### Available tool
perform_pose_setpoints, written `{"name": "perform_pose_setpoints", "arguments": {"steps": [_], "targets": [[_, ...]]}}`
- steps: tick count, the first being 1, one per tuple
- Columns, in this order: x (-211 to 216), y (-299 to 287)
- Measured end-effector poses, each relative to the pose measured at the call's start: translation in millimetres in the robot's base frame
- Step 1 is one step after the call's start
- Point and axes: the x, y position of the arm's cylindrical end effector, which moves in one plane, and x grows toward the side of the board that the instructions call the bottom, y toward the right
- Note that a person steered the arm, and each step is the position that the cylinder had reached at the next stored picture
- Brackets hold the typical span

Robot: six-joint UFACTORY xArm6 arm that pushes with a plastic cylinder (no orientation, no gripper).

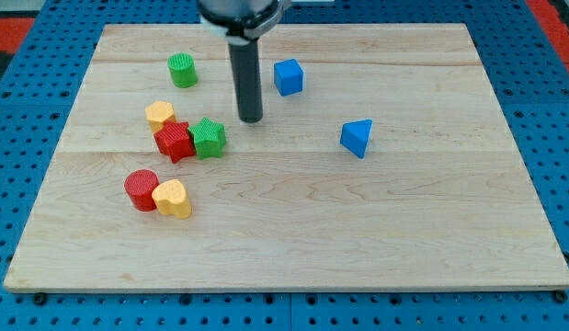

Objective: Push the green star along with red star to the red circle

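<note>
Where stars touch, ridged green star, red star

A green cylinder sits far left on the wooden board. A blue cube lies far, near centre; a blue wedge right. One yellow block lies left, another nearer.

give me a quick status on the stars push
My tip up-right of green star, not touching. Green star against red star. Red circle down-left, yellow heart beside it.
</note>
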Motion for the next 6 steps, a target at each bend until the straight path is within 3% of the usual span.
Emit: {"name": "perform_pose_setpoints", "arguments": {"steps": [4,6], "targets": [[39,-55],[63,-123]]}}
